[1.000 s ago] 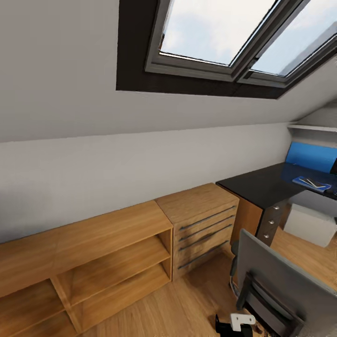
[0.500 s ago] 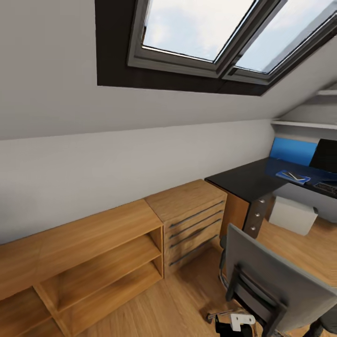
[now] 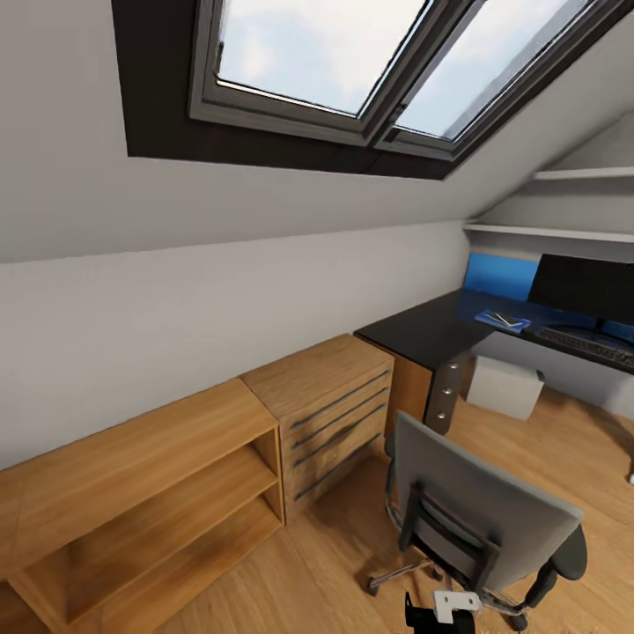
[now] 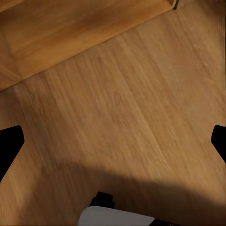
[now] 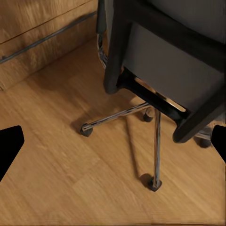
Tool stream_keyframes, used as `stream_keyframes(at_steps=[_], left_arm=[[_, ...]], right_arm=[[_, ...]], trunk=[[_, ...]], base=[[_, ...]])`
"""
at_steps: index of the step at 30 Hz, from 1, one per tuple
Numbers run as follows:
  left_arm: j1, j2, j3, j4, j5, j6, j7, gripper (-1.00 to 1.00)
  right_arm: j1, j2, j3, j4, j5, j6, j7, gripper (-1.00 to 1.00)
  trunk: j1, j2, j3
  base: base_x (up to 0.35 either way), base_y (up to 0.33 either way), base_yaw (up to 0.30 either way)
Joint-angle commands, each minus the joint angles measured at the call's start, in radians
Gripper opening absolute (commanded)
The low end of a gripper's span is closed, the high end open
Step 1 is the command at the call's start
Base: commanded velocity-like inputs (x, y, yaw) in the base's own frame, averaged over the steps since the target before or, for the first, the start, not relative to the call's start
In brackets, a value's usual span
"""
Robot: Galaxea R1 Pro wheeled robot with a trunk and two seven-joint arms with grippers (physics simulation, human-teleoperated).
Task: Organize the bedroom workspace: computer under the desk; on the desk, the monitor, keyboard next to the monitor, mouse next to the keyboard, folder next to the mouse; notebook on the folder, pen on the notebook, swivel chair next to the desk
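Down at the left fingers (image 4: 10, 143), set wide apart, lies bare wooden floor (image 4: 122, 117). Ahead of the right fingers (image 5: 9, 143), likewise spread, stands the swivel chair (image 3: 480, 515), back toward them, chrome base partly cut off. Farther right, the tabletop (image 3: 423, 330) carries the folder (image 3: 502, 319), keyboard (image 3: 588, 344) and monitor (image 3: 586, 289); the computer (image 3: 504, 387) sits beneath. What lies on the folder is hard to make out.

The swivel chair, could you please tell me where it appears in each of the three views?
Head view: the grey padded swivel chair with black armrests stands at lower right, backrest toward the camera.
Left wrist view: not in it.
Right wrist view: its backrest and chrome wheeled base take the upper right.
Shared landmark: light wooden floor.
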Motion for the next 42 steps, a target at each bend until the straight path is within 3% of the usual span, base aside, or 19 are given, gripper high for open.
stream_keyframes(at_steps=[1, 15, 42], left_arm=[[-0.001, 0.001, -0.007, -0.001, 0.01, -0.001, 0.008, 1.0], [-0.001, 0.001, -0.007, -0.001, 0.011, -0.002, 0.008, 1.0], [-0.001, 0.0, -0.007, -0.001, 0.009, -0.003, 0.008, 1.0]], right_arm=[[-0.001, 0.001, 0.009, 0.002, -0.005, -0.003, -0.005, 1.0], [-0.001, 0.002, 0.009, 0.002, -0.005, -0.003, -0.005, 1.0], [-0.001, 0.003, 0.01, 0.002, -0.004, -0.003, -0.005, 1.0]], trunk=[[0.0, -0.002, -0.002], [0.0, -0.002, -0.002], [0.0, -0.002, -0.002]], base=[[0.0, 0.238, -0.28], [0.06, 0.268, -0.28], [0.011, 0.044, -0.281]])
